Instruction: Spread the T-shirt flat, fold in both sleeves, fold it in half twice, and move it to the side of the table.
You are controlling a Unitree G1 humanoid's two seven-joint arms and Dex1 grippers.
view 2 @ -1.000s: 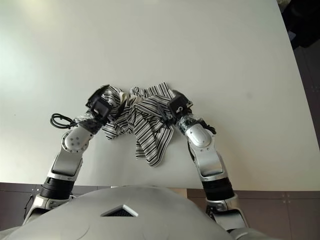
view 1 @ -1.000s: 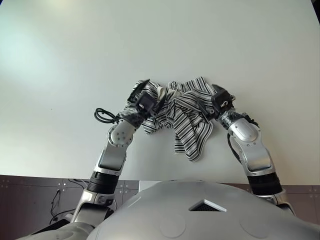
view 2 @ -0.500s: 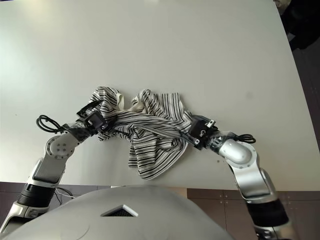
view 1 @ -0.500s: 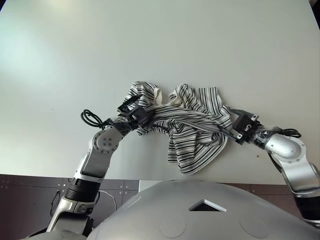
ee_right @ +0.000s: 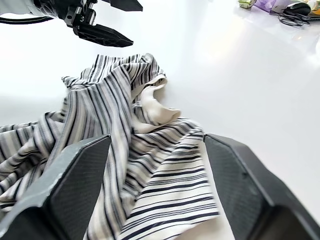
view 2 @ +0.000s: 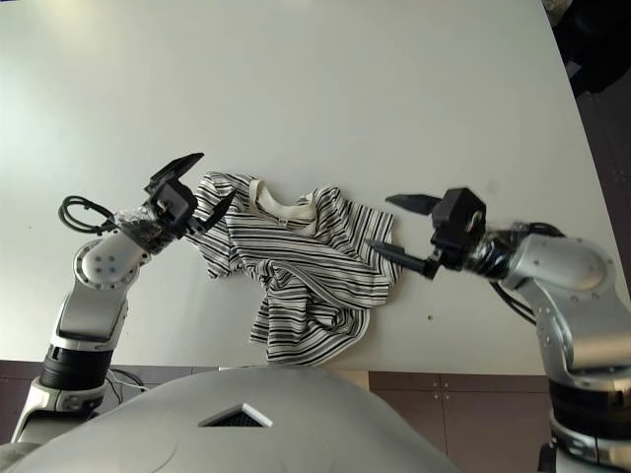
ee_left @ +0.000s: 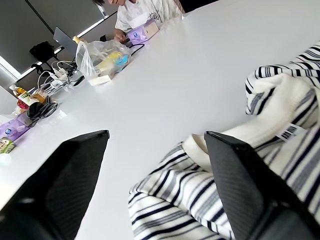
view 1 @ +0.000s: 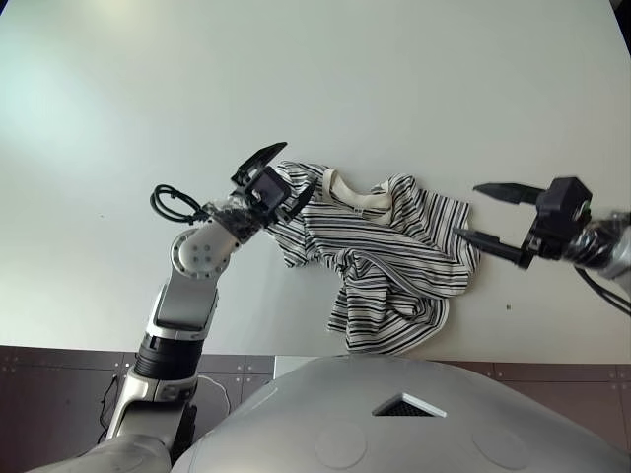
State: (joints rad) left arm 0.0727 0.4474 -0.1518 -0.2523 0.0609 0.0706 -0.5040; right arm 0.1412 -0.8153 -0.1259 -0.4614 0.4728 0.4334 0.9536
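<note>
Left eye view: the shirt [view 1: 389,258] is lying crumpled near the table's [view 1: 394,79] six o'clock edge. The left gripper [view 1: 297,168] is hovering at the shirt's ten o'clock, jaws spread and empty. The right gripper [view 1: 466,210] is hanging at its three o'clock, jaws likewise gaping.

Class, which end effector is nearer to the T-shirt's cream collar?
Left. The left end effector is open just beside the collar, at that end of the T-shirt. The right end effector is open at the shirt's opposite edge, farther from the collar.
</note>
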